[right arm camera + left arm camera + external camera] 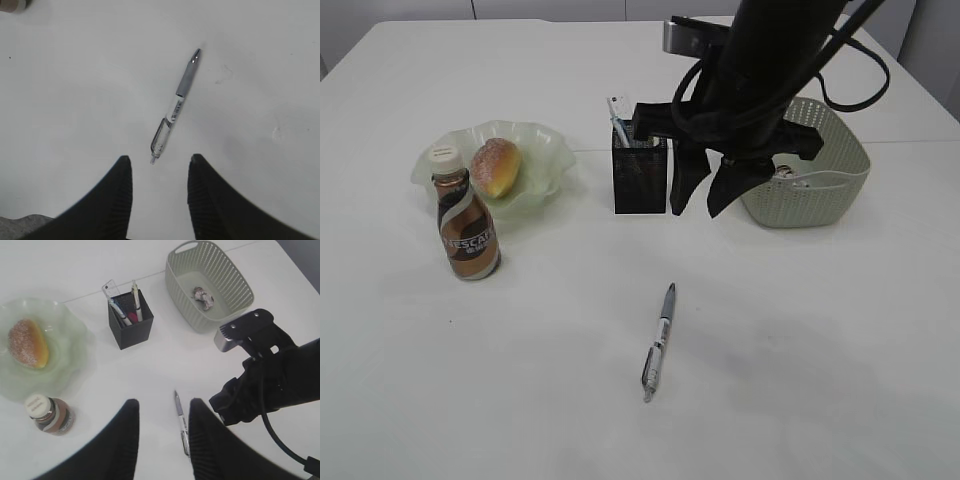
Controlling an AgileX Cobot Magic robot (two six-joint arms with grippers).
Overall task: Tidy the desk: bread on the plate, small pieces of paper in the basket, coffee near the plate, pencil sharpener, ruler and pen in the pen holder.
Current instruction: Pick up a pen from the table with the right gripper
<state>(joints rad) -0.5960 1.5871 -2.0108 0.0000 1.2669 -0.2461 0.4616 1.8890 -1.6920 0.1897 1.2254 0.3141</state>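
A: Item, pen (659, 341): lies flat on the bare white table (820, 380), well in front of the pen holder (640, 175), its tip toward the holder.

B: And relative to the right gripper (157, 200)?

A: The right wrist view has the pen (173, 111) just ahead of the spread fingers (112, 200), slanted, its clear barrel end nearest the gap. No contact; the gripper hangs above it, released and holding nothing.

B: Left gripper (160, 440)?

A: Likewise parted and empty, high over the table. In its view the pen (181, 427) shows between the two fingers, far below.

B: Remaining stock?

A: Bread (496, 166): on the green plate (545, 150). Coffee bottle (466, 226): upright, just in front of the plate's near rim. Pen holder: black mesh, already holds a ruler (111, 295) and pens. Basket (830, 180): to the right of the holder, with a crumpled paper piece (203, 296) on its floor.
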